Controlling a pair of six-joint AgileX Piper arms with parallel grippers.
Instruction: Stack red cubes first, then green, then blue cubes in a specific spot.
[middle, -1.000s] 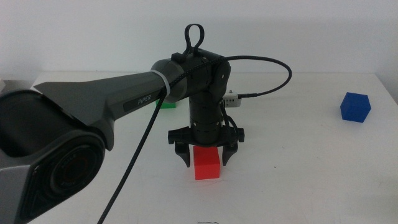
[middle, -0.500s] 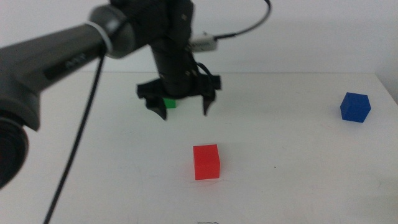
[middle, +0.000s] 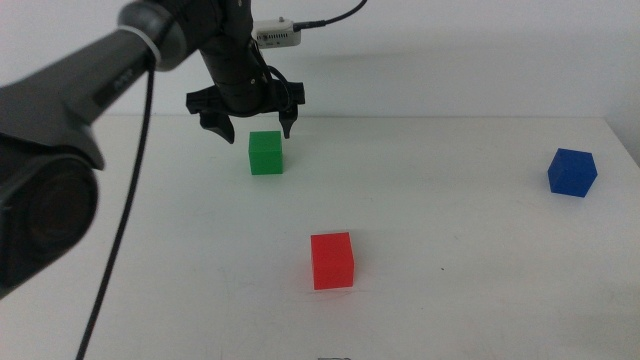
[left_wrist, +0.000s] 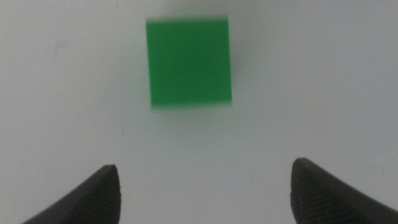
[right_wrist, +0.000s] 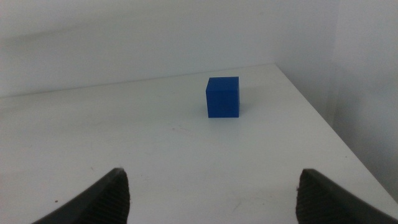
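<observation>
The red cube (middle: 332, 260) sits alone on the white table near the middle front. The green cube (middle: 265, 153) sits farther back, left of centre. My left gripper (middle: 252, 125) hangs open above and just in front of the green cube, empty; in the left wrist view the green cube (left_wrist: 189, 62) lies ahead of the spread jaws. The blue cube (middle: 571, 172) sits at the far right. My right gripper (right_wrist: 208, 196) is open and empty, out of the middle view, with the blue cube (right_wrist: 222, 97) ahead of it.
The table's right edge (middle: 625, 150) runs close beside the blue cube. A white wall (middle: 450, 50) stands behind the table. The left arm's dark body (middle: 60, 120) and cable (middle: 130, 220) cross the left side.
My left gripper rose off the red cube, leaving it on the table, and moved back and left to above the green cube. The cubes have not moved.
</observation>
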